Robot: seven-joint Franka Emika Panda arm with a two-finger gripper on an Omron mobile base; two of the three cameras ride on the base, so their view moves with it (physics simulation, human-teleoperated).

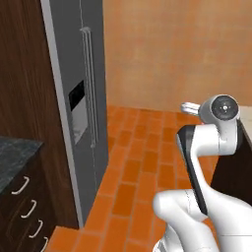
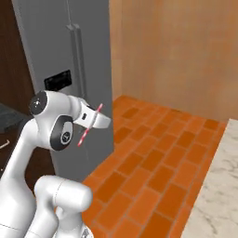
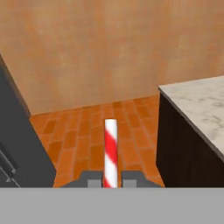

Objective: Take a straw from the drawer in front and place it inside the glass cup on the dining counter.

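Clamping the gripper (image 3: 111, 178), fingers hold a thin, straight red-and-white striped straw (image 3: 110, 158).

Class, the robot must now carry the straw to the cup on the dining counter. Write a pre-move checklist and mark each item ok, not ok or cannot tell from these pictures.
1. Straw held between the fingertips of the gripper: ok.
2. Straw clear of the grey fridge beside it: ok in the hand view, with a gap between them.
3. Dining counter within sight: ok, its marbled top lies to the right in the hand view.
4. Glass cup located: cannot tell; the visible counter corner shows no cup.
5. Open tiled floor between fridge and counter for the base to drive: ok.
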